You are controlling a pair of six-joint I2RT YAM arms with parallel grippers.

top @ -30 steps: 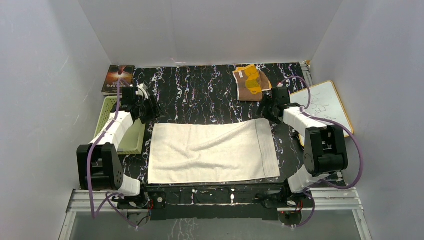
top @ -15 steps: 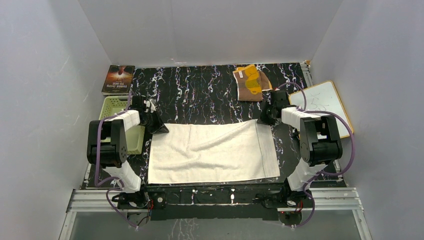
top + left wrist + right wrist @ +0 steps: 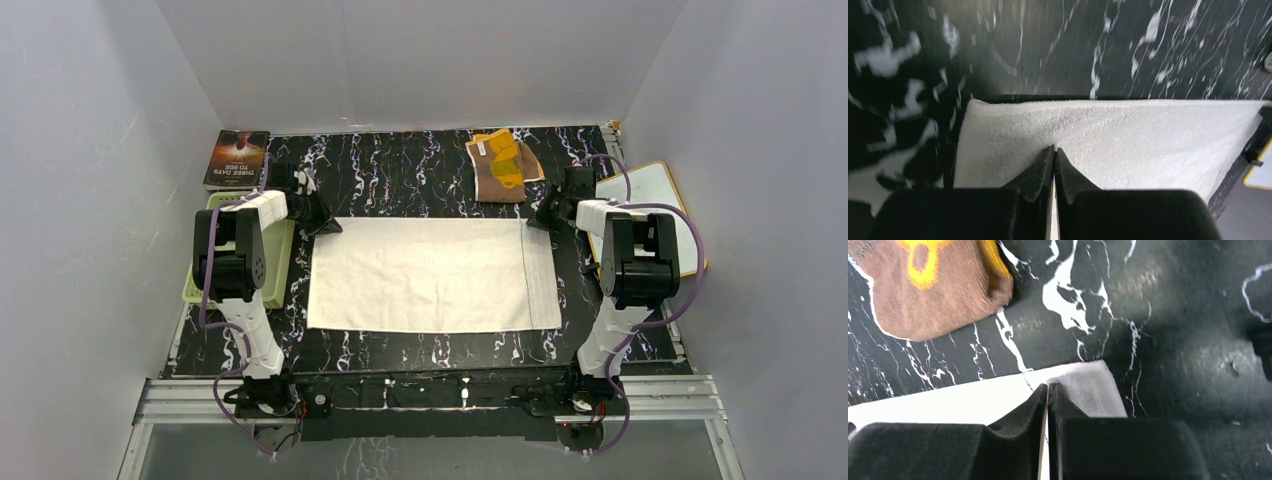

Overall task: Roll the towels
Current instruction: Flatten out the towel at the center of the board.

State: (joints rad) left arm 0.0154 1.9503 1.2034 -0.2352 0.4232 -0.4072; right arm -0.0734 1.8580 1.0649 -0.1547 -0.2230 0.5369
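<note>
Left arm [image 3: 232,258] and right arm [image 3: 640,268] at the frame's sides, black joint housings, white link covers, purple cables [image 3: 692,265] looping alongside, black tapered fingers [image 3: 1035,172], possibly rubber-padded.

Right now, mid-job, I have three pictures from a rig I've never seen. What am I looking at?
The wide picture looks down from behind two robot arms bolted at the near edge. The other two come from a camera on each wrist, looking along its fingers. A cream towel lies flat on the black marbled table. The left gripper is pinched shut on its far left corner, the right gripper on its far right corner. A brown towel lies folded beyond. A book, green basket and white board sit at the sides.
</note>
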